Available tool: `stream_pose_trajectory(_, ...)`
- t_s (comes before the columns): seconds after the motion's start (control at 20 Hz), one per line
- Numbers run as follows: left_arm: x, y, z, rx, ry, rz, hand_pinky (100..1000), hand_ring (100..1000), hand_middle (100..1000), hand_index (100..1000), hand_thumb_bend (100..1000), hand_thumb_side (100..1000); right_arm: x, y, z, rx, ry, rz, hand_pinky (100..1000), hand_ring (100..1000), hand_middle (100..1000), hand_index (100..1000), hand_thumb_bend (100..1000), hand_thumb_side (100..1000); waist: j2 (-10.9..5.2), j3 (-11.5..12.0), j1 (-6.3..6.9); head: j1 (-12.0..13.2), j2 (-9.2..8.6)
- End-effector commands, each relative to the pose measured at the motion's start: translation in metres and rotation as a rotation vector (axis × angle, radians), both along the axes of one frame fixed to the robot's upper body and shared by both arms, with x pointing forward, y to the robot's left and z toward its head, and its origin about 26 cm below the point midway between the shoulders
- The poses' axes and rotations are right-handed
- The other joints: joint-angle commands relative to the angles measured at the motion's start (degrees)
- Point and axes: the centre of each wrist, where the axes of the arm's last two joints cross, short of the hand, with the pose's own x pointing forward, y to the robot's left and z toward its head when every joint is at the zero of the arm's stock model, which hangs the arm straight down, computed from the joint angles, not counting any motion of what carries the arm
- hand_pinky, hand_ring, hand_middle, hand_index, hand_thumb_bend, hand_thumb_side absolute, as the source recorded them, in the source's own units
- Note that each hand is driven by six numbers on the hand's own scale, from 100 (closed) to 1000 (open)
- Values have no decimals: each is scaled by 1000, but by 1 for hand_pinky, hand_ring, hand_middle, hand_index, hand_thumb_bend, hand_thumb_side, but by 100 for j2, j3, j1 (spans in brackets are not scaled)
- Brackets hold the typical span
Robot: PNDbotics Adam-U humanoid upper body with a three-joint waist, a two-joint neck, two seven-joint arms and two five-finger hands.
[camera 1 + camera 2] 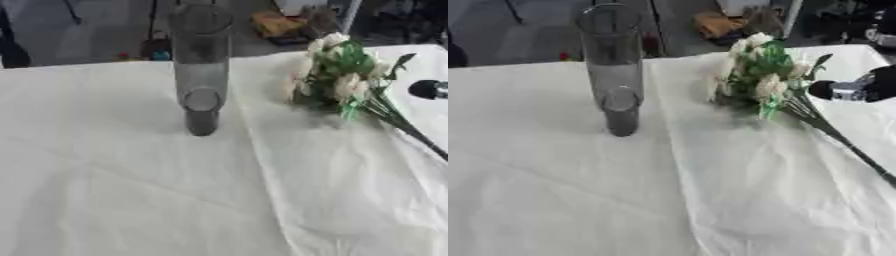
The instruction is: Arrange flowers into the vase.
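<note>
A tall clear glass vase [201, 70] stands upright on the white cloth a little left of the middle, with nothing in it. A bunch of cream flowers with green leaves [759, 75] lies on the cloth to its right, heads toward the far edge. Its dark stems [842, 140] run toward the near right. My right hand [855, 87], black with a silver part, comes in from the right edge. It sits just right of the bunch, level with the top of the stems. It does not touch them. My left hand shows in neither view.
The white cloth [131, 190] covers the whole table and has creases and a fold running down the middle. The table's far edge [87, 66] lies just behind the vase. Beyond it are a grey floor and some clutter [280, 25].
</note>
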Motion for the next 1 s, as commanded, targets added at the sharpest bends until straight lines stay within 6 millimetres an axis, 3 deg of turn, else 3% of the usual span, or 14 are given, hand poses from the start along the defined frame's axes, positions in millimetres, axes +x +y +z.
stream_pose_trajectory(0.05,-2,1,6,11,-18,-6,756,675,748,869,181,836,8,-18,9,51,76,-44,731,965,875,973,457,877,-137,0,-39,29,104)
stream_pose_trajectory(0.45,-2,1,6,15,-11,-16,756,674,745,868,185,833,33,-36,5,132,169,-105,716,881,878,951,468,838,-185,60,-107,3,199)
stream_pose_trajectory(1.0,-2,1,7,19,-4,-20,759,674,745,868,183,836,63,-39,-12,132,178,-161,721,894,878,945,476,845,-196,110,-167,-42,232)
